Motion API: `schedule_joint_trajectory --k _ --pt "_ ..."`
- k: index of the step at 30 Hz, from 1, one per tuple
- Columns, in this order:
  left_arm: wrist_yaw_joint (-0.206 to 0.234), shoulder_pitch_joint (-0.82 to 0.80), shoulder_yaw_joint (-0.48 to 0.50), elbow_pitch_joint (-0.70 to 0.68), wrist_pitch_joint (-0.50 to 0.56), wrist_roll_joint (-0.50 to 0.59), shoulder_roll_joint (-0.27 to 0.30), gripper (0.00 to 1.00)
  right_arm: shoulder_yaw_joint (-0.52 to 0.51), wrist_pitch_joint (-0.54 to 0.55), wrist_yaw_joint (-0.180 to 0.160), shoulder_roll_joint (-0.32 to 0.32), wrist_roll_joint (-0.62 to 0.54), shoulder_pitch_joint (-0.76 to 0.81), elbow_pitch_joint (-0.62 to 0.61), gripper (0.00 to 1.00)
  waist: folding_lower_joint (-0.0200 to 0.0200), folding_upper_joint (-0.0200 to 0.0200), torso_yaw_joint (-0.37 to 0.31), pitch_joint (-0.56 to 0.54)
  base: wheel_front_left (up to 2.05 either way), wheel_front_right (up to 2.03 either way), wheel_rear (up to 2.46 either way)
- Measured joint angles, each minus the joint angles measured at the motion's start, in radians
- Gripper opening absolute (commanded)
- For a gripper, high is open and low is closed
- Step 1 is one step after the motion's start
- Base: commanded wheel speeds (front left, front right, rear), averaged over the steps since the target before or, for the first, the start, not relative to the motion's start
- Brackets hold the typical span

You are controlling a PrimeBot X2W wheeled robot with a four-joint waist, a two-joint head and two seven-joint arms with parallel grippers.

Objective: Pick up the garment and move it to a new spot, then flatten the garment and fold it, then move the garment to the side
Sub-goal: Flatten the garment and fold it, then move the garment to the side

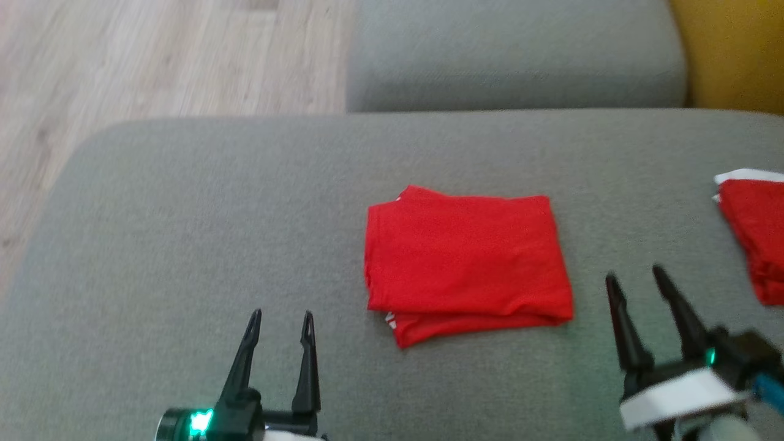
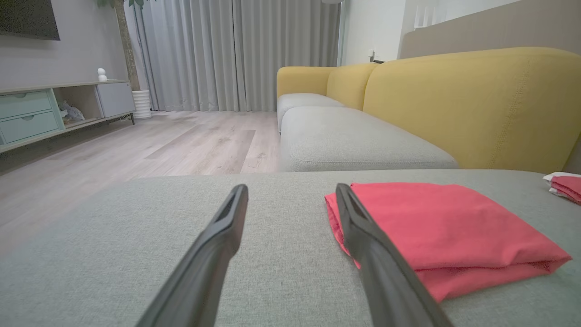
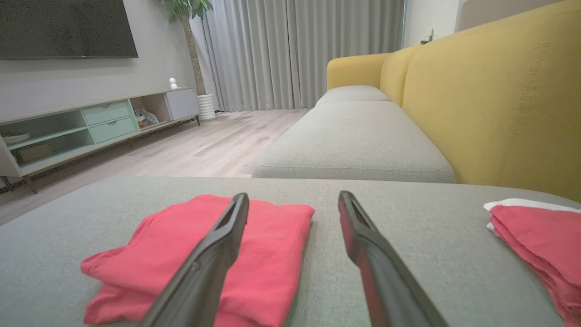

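Note:
A red garment point(image 1: 465, 263) lies folded into a neat rectangle on the grey sofa cushion point(image 1: 184, 245), near its middle. From the left wrist the garment point(image 2: 435, 231) is just right of the fingers; from the right wrist the garment point(image 3: 254, 254) lies low and left, partly behind the left finger. My left gripper point(image 1: 280, 318) stands open near the front edge, left of the garment and apart from it. My right gripper point(image 1: 634, 275) is open too, just right of the garment's lower right corner, with nothing between its fingers.
A second folded red pile with a white edge point(image 1: 753, 233) lies at the cushion's right edge. Another grey seat cushion point(image 1: 514, 55) sits beyond, with the yellow sofa back point(image 1: 729, 49) at the far right. Wooden floor point(image 1: 153, 61) lies off the left edge.

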Motion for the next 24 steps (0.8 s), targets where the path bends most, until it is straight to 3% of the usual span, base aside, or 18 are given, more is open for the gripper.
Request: schedule_joint_trajectory --k 5,11,24 --pt "0.001 0.047 0.027 0.007 0.000 0.025 0.000 1.00 -0.015 0.000 0.000 0.054 -0.041 0.109 -0.033 1.00 -0.0001 0.0000 -0.031 -0.054 0.00 0.00 0.00" --pt "0.008 0.119 0.059 0.013 0.000 0.025 0.001 1.00 -0.012 0.000 0.000 0.069 -0.058 0.164 -0.022 1.00 0.0000 0.0000 -0.056 -0.109 0.00 0.00 0.00" --pt "0.000 0.159 0.088 0.041 0.000 0.025 0.001 1.00 -0.040 0.000 0.000 0.117 -0.092 0.205 -0.006 1.00 0.0001 0.0000 -0.044 -0.169 0.00 0.00 0.00"
